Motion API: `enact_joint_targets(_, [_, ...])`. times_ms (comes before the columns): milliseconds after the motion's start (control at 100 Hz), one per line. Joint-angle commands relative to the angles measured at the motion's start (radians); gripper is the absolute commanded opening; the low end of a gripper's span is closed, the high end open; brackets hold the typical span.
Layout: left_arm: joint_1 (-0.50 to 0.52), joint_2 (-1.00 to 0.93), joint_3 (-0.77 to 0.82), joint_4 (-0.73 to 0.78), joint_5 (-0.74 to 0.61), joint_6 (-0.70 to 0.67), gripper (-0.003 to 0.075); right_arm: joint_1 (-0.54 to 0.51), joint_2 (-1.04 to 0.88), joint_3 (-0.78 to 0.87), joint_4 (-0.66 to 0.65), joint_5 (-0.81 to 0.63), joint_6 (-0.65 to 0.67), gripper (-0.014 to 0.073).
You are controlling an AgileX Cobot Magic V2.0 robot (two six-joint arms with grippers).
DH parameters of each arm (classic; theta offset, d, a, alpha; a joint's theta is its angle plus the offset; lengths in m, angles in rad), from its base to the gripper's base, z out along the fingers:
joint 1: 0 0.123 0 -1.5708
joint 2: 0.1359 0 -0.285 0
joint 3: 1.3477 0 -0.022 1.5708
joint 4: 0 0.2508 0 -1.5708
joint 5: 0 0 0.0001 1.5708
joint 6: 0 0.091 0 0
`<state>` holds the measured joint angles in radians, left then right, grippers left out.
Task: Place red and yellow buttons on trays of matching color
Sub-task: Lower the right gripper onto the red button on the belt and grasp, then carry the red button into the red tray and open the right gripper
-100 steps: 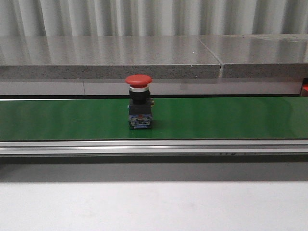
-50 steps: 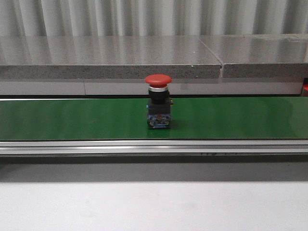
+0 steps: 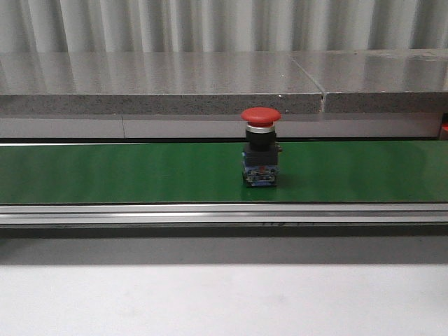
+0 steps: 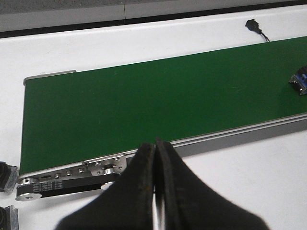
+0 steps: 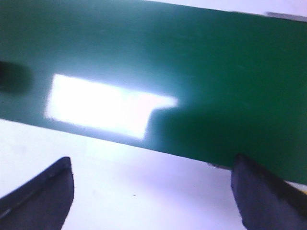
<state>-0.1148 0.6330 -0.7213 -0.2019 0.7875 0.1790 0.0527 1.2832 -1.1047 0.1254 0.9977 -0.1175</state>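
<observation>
Left gripper point(image 4: 154, 191) pinched closed on nothing, hovering off the near edge of the green conveyor belt point(image 3: 105, 171). Right gripper point(image 5: 153, 191) spread wide above the belt, ready. Red button point(image 3: 260, 147) upright on the belt, carried rightward since a second ago, now right of center. Pick window likely approaching; no trays visible.

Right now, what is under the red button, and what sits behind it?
The red button stands upright on the green conveyor belt. Behind it runs a grey stone ledge below a corrugated wall. The belt patch under its base is covered.
</observation>
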Motion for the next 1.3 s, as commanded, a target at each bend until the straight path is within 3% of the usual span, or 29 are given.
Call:
enact_joint_targets(0, [-0.008,-0.001,-0.026,-0.023,-0.067,0.001,-0.0020,0.076,0.037,-0.080,0.016,0.023,-0.075,0.0655])
enact_joint_targets(320, [-0.008,-0.001,-0.026,-0.023,-0.067,0.001,-0.0020,0.267,0.280,-0.223,0.025,0.092,-0.241,0.0655])
enact_joint_targets(510, [-0.008,-0.001,-0.026,-0.023,-0.067,0.001,-0.0020,0.309,0.375,-0.275,0.109,0.049,-0.337,0.0655])
enact_joint_targets(660, [-0.008,-0.001,-0.026,-0.023,-0.067,0.001,-0.0020,0.310,0.420,-0.305,0.122,-0.032,-0.340,0.0648])
enact_joint_targets(750, [-0.008,-0.001,-0.026,-0.023,-0.067,0.001,-0.0020,0.310,0.431,-0.314,0.122,-0.035,-0.340,0.0549])
enact_joint_targets(880, [-0.008,-0.001,-0.026,-0.023,-0.067,0.001,-0.0020,0.309,0.423,-0.314,0.120,-0.041,-0.342,0.0238])
enact_joint_targets(950, [-0.008,-0.001,-0.026,-0.023,-0.067,0.001,-0.0020,0.305,0.411,-0.314,0.120,-0.044,-0.345,0.0139])
enact_joint_targets(1130, [-0.008,-0.001,-0.026,-0.023,-0.067,0.001,-0.0020,0.264,0.347,-0.314,0.118,-0.094,-0.306,0.0110])
enact_joint_targets(1290, [-0.008,-0.001,-0.026,-0.023,-0.067,0.001,-0.0020,0.101,0.266,-0.314,0.117,-0.116,-0.198,0.0110])
